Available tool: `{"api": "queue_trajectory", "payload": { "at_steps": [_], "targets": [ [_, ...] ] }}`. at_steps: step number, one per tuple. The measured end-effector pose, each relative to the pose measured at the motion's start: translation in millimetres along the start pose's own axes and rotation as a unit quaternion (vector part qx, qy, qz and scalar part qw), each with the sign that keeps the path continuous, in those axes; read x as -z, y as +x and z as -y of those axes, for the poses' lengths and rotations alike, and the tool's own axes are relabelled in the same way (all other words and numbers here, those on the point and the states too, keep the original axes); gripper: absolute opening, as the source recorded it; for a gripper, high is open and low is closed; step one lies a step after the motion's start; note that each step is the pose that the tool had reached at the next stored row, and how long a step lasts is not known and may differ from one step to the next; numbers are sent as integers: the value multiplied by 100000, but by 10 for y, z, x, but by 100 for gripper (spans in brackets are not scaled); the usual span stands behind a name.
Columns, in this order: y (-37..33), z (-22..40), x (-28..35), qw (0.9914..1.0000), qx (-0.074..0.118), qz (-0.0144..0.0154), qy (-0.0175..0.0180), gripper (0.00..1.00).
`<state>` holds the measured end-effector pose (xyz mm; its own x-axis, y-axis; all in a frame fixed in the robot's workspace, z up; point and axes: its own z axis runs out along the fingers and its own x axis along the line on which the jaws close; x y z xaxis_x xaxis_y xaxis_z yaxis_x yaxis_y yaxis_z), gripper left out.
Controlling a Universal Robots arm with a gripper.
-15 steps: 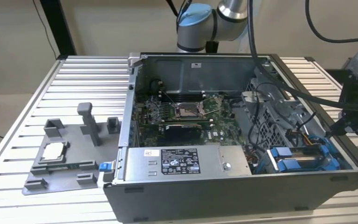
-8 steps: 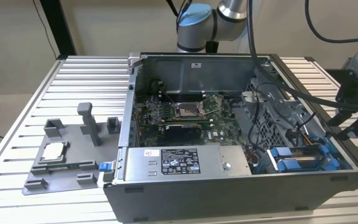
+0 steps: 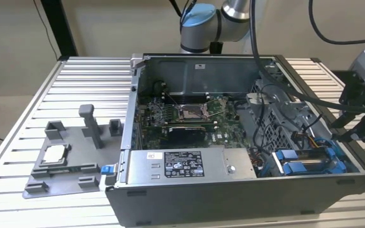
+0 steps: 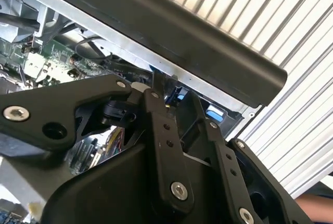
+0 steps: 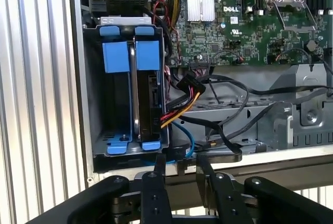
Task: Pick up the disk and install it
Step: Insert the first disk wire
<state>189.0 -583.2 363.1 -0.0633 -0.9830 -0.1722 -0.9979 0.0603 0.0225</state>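
Observation:
The disk [image 5: 148, 99] stands on edge in the drive bay at the corner of the open computer case, held in its blue carrier [image 5: 147, 54], with red, yellow and black cables by its side. A second blue carrier [image 5: 114, 56] sits beside it. In the exterior view the bay's blue carriers [image 3: 300, 161] lie at the case's right front corner. My gripper [image 5: 180, 165] hovers just outside the case wall by the bay, open, with nothing between its fingers. In the exterior view the gripper [image 3: 344, 137] hangs over the case's right edge.
The motherboard [image 3: 189, 114] fills the middle of the case, and a grey power-supply box with a white label [image 3: 189, 164] runs along its front. A grey fixture tray [image 3: 68, 166] holding a small square chip [image 3: 54, 153] lies at the exterior view's left on the slatted table [image 3: 17, 118].

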Motion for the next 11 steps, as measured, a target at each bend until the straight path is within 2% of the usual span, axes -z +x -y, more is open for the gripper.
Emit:
{"api": "queue_trajectory", "payload": {
  "at_steps": [11],
  "targets": [
    [3, 24, -38, 100000, -2, -6, 2, 100]
  ]
}}
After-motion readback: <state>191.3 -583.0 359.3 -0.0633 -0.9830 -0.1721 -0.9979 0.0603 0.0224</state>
